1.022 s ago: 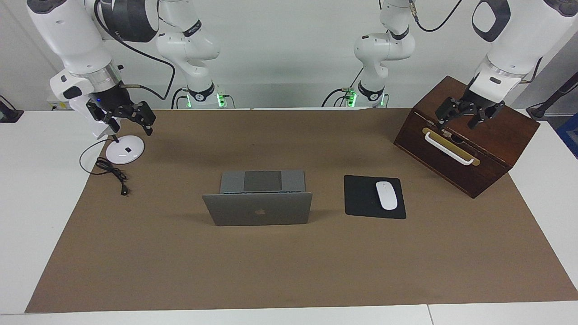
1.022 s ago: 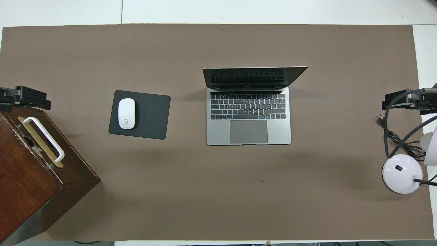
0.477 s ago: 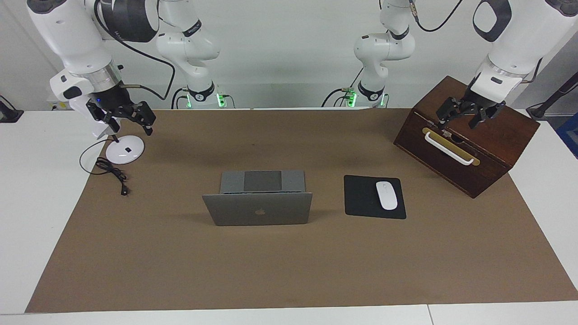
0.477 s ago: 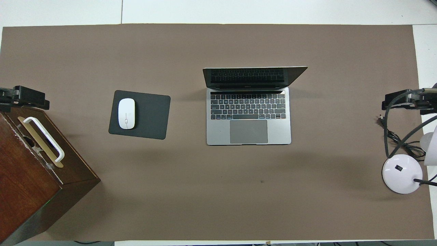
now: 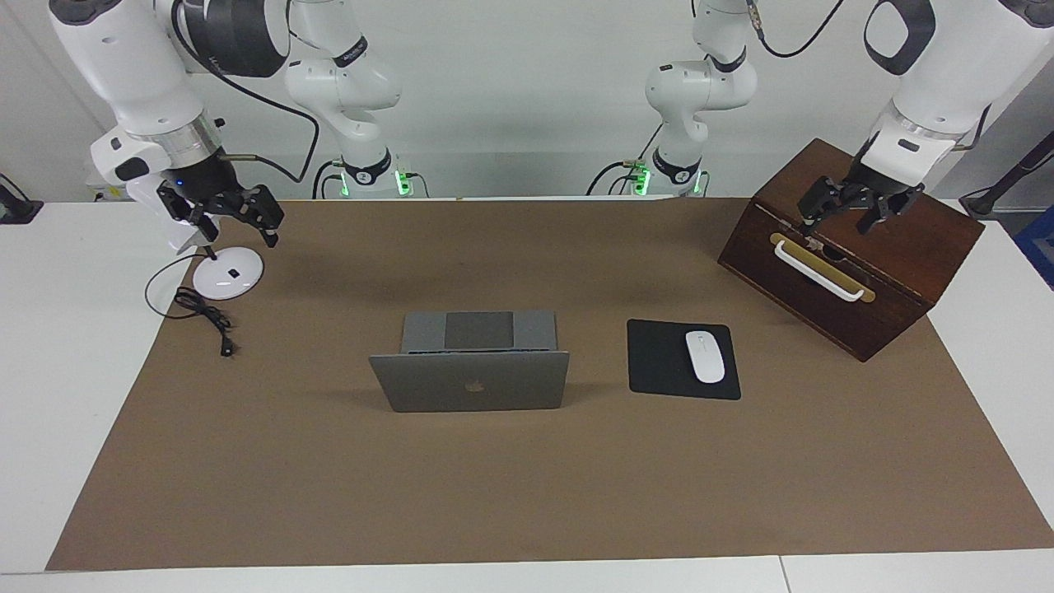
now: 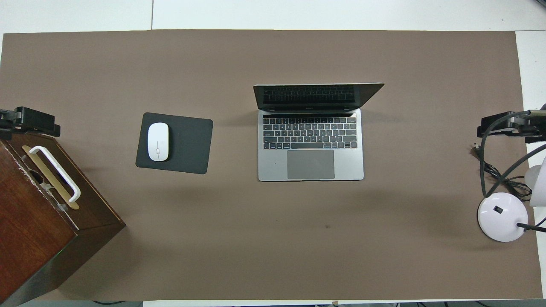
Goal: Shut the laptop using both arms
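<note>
Brown mat (image 5: 527, 494) mid-frame, laptop (image 5: 471, 380) open for reach; left gripper (image 5: 856, 210) upper right, right gripper (image 5: 235, 216) upper left, both wide, empty

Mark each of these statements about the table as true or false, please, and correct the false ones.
1. The laptop is already closed. False: its lid stands up and the keyboard shows in the overhead view.
2. The white mouse lies on the black mouse pad. True.
3. The left gripper holds the laptop lid. False: it is open, up over the wooden box, and holds nothing.
4. The right gripper is open, over the white round lamp base at the right arm's end of the table. True.
5. The mouse pad lies between the laptop and the wooden box. True.
</note>
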You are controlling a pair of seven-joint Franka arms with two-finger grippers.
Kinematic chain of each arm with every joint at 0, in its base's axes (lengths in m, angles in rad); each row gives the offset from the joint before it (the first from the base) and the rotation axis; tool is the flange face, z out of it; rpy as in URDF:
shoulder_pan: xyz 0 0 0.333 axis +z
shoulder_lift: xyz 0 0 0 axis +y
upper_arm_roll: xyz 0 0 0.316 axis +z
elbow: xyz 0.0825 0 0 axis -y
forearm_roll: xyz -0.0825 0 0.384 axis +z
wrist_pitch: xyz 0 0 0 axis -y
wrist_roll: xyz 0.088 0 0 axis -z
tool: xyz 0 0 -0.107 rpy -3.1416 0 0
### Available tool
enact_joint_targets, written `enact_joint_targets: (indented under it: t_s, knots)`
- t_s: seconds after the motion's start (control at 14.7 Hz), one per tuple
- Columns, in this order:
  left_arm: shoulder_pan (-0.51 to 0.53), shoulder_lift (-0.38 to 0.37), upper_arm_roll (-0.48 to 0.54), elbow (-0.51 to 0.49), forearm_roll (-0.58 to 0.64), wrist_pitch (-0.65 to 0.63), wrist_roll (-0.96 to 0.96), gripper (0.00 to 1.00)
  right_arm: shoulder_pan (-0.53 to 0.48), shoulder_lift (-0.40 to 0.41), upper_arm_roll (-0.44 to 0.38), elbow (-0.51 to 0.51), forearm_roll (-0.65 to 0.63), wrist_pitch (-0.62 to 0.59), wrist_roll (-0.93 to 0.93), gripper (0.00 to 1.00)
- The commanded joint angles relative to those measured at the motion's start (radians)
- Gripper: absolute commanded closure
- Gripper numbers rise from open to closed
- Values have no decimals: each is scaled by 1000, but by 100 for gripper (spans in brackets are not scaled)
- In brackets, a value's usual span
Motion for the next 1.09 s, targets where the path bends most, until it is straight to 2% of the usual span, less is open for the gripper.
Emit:
enact_joint_targets:
  t_s: [0.0,0.75,0.82,0.89,0.95,1.02]
  knots:
    - [-5,-18,4,-18,-8,13,-7,0,-17,-5,7,1,0,-13,-22,0]
    - [-8,-19,2,-20,-8,13,-4,0,-23,-5,7,1,0,-7,-22,0]
    - [-6,-19,2,-20,-8,15,-4,6,-23,-5,7,2,2,-7,-22,0]
    - [-6,-19,2,-20,-8,15,-4,33,-26,-5,6,2,2,-5,-23,0]
    - [-8,-19,4,-20,-8,15,-4,76,-31,-5,6,2,3,-5,-35,3]
    - [-8,-19,2,-21,-8,24,-6,100,-32,-5,6,4,3,-5,-43,5]
